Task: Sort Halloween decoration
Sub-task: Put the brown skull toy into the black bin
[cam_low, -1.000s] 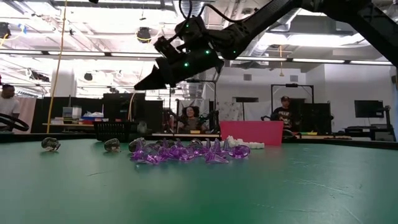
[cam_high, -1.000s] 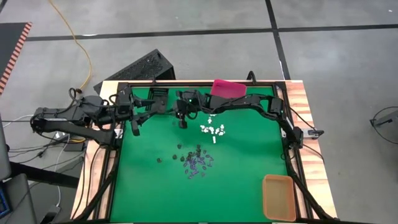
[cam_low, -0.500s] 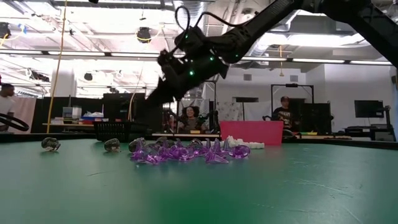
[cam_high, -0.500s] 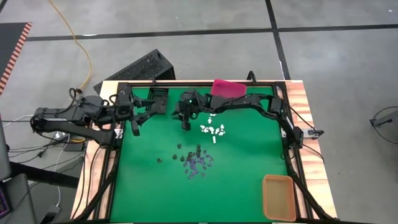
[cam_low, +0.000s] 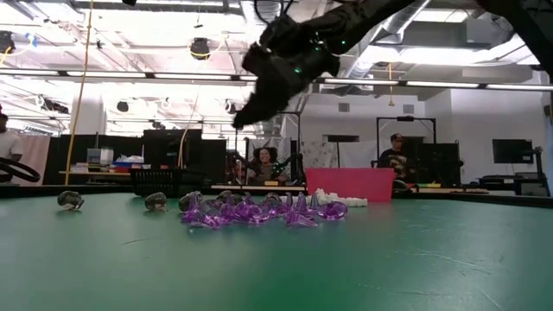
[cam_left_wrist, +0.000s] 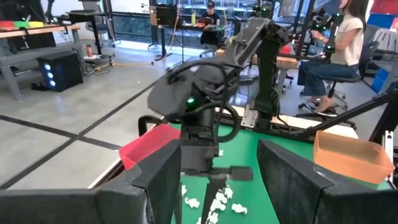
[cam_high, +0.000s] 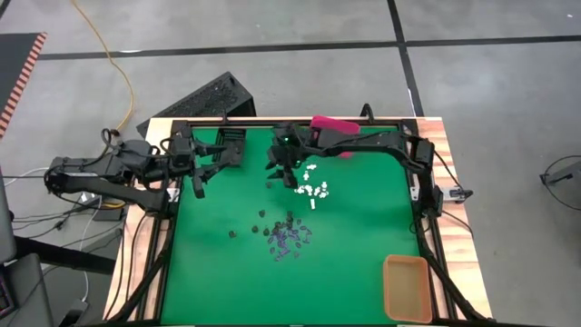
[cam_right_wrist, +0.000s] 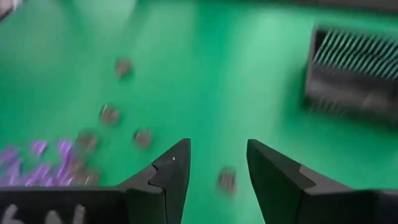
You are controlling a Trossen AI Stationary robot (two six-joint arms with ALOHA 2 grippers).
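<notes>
The Halloween decoration lies on the green mat in loose groups: white trinkets [cam_high: 311,190], black ones [cam_high: 265,216] and purple ones [cam_high: 289,240], the purple ones [cam_low: 251,210] nearest in the low view. My right gripper [cam_high: 274,173] hangs open above the mat's far middle, left of the white group, with nothing between its fingers [cam_right_wrist: 217,163]. One dark trinket [cam_right_wrist: 227,180] lies on the mat below it. My left gripper [cam_high: 195,180] waits open at the mat's far left, also with nothing in it [cam_left_wrist: 217,180].
A black slatted bin [cam_high: 231,145] stands at the mat's far left, a pink bin [cam_high: 331,130] at the far middle and an orange bin [cam_high: 407,287] at the near right corner. People sit in the room beyond the table.
My right gripper has gone a little toward the table's right edge, away from the black bin. A dark trinket now shows on the mat where the gripper stood before.
</notes>
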